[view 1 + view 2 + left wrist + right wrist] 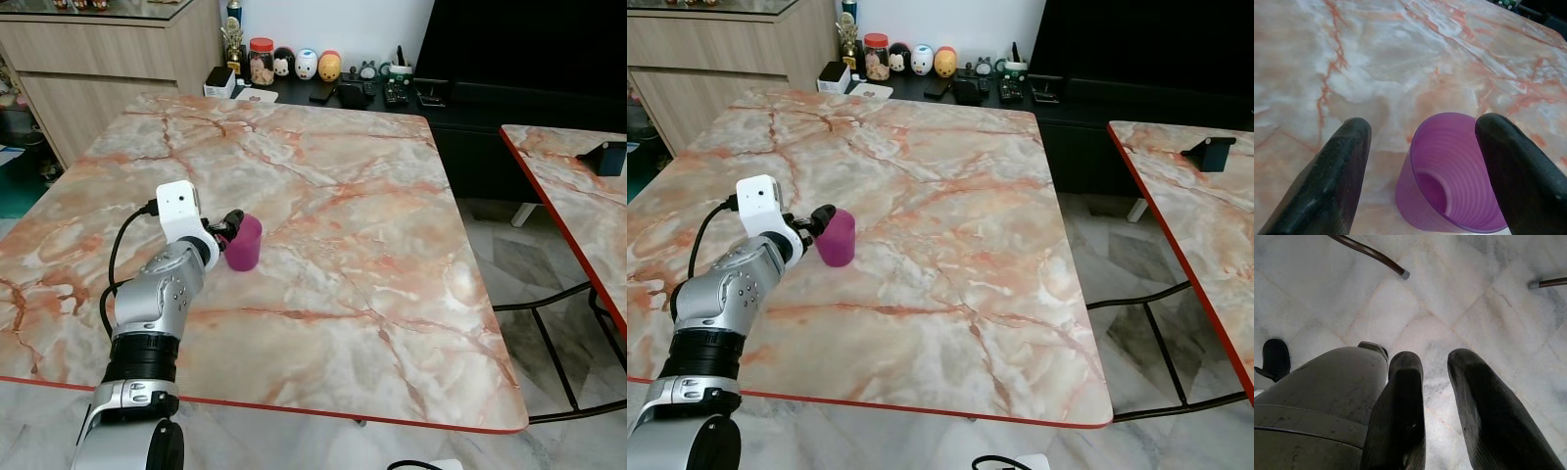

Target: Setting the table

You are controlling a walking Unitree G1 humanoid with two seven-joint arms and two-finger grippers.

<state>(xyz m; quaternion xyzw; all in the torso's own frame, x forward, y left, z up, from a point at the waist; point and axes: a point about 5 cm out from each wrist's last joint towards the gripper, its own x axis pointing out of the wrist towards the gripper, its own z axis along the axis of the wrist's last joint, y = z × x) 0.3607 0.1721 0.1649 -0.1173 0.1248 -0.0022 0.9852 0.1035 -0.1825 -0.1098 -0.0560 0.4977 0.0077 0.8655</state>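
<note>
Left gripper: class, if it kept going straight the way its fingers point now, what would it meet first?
The purple cup, probably. It stands upright on the marble table, and the left gripper is open with a finger on either side of the rim, so the cup lies straight ahead.

A: Left arm status?
B: Extended forward over the desk (392, 294), elbow bent, wrist camera on top. Left end effector (1422, 161) has its fingers (1337, 176) spread wide.
A: Right?
B: Hanging idle, pointing down at the floor. Right end effector (1435, 396) fingers (1400, 416) sit with a narrow gap between them, nothing held.
</note>
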